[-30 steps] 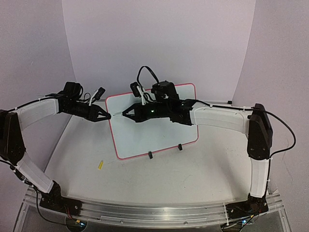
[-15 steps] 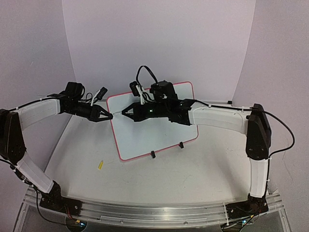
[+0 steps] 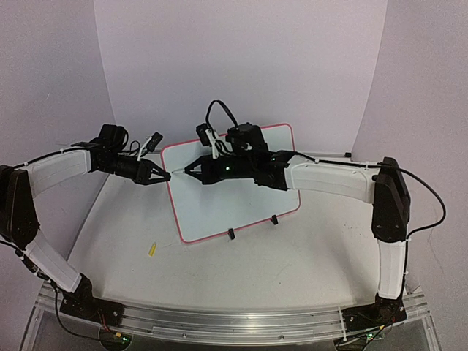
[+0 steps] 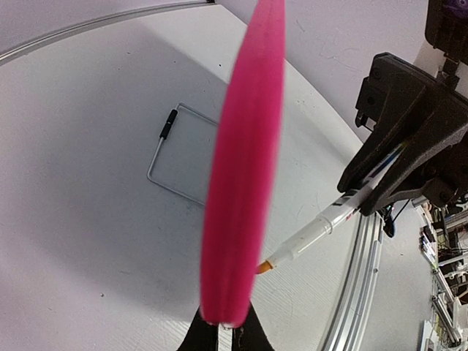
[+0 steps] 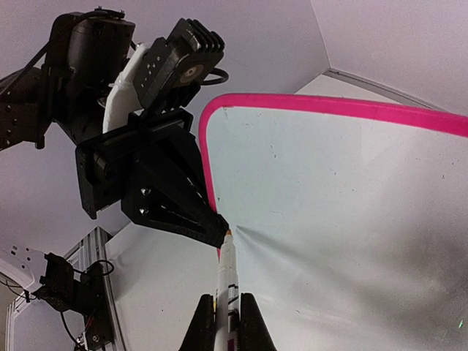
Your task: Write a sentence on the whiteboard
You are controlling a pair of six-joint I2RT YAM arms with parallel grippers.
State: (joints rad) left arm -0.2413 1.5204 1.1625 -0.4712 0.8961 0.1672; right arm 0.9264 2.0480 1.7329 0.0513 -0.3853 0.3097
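The whiteboard (image 3: pixel 227 208) stands tilted on its feet at mid-table, white with a pink rim (image 4: pixel 245 168). My left gripper (image 3: pixel 167 175) is shut on the rim at the board's left edge, seen edge-on in the left wrist view (image 4: pixel 225 333). My right gripper (image 5: pixel 227 314) is shut on a white marker (image 5: pixel 227 278). The marker's orange tip (image 4: pixel 265 268) sits at the board's face just inside that same left edge, right by the left fingertips (image 5: pixel 216 228). The sentence is out of view; the board face (image 5: pixel 329 219) looks bare white.
A small yellow cap (image 3: pixel 152 249) lies on the table in front of the board's left corner. Two black feet (image 3: pixel 229 234) and a wire stand (image 4: pixel 175 161) prop the board. Lilac walls close the back and sides; a metal rail (image 3: pixel 234 322) runs along the near edge.
The left gripper stayed at the board's rim, and the board shifted only slightly. Over the last half second nothing visibly moved.
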